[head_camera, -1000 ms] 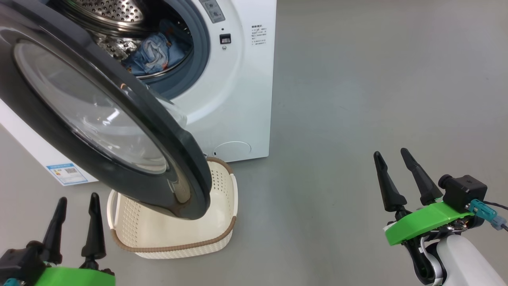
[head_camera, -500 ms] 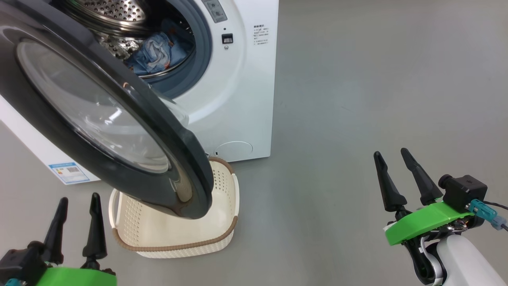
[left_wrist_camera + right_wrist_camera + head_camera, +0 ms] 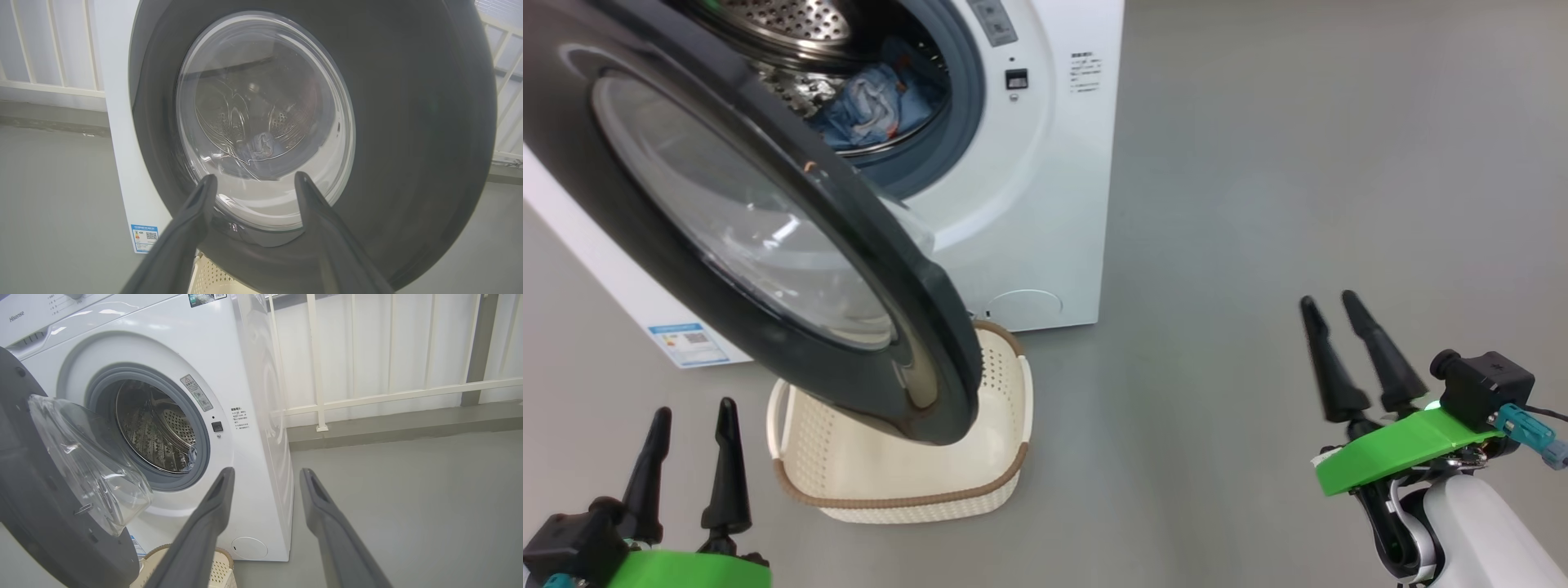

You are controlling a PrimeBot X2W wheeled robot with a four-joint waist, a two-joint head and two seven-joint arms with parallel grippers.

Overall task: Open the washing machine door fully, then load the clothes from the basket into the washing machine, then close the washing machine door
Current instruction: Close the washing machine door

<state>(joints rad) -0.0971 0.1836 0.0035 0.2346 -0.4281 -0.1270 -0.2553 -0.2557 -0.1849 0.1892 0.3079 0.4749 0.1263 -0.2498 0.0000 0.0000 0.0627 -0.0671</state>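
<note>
The washing machine (image 3: 1045, 163) stands at the upper left, and its door (image 3: 866, 245) hangs partly open over the basket (image 3: 890, 498). Light blue clothes (image 3: 874, 102) lie in the steel drum. I see no fabric in the part of the basket that shows; the door hides the rest. My left gripper (image 3: 694, 412) is open at the lower left, just left of the basket. In the left wrist view my left gripper (image 3: 254, 177) faces the door (image 3: 408, 122) glass with nothing between its fingers. My right gripper (image 3: 1330, 300) is open over the floor, far right of the machine.
Grey floor (image 3: 1298, 163) stretches to the right of the machine. A white railing (image 3: 367, 396) on a low kerb runs behind it. The right wrist view shows the drum opening (image 3: 151, 428), the door (image 3: 41, 522) swung out at left and the basket (image 3: 220, 563) rim below.
The head camera has shifted, so the machine and basket sit further right in the picture. My right gripper's fingers have drawn a little closer together. The left gripper keeps its spread.
</note>
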